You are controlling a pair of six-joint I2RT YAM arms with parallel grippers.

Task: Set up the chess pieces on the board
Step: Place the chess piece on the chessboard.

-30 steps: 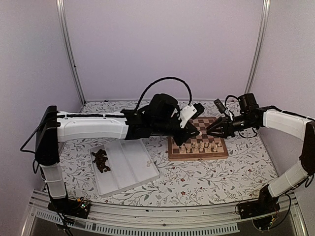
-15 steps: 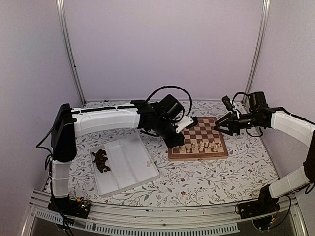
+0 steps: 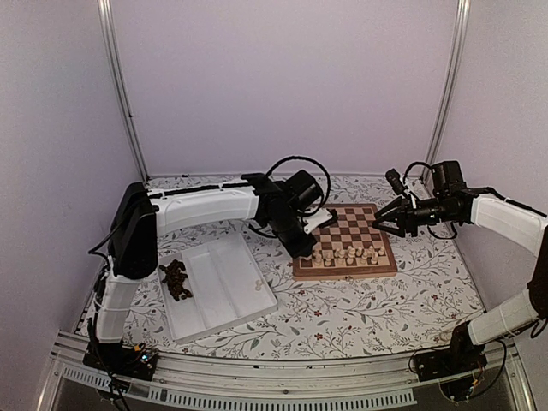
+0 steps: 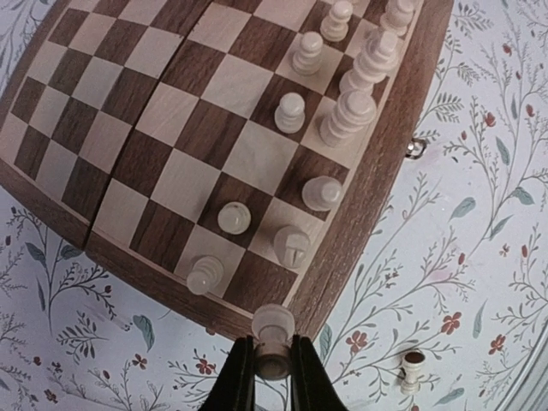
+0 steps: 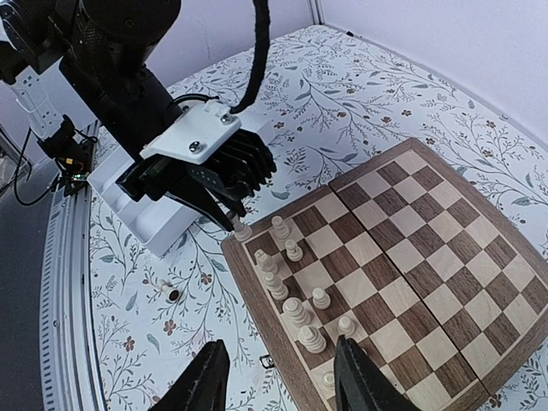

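Tray (image 3: 214,301): placed near-left of the board (image 3: 364,229); dark chessmen (image 3: 175,280) are heaped in its left compartment.
Stray piece (image 4: 413,368): left on the cloth just off the board's near rim.
Cream ranks (image 3: 347,253): stood close together along the board's near rows.
Left gripper (image 4: 274,361): pinched narrowly on a cream piece (image 4: 273,324) over the board's near-left corner rim.
Risk: released here, the piece would probably be set on the rim and tipped off; crowded neighbours could be knocked by the fingers.
Right gripper (image 5: 278,360): partly open, nothing held, above the board's right edge.
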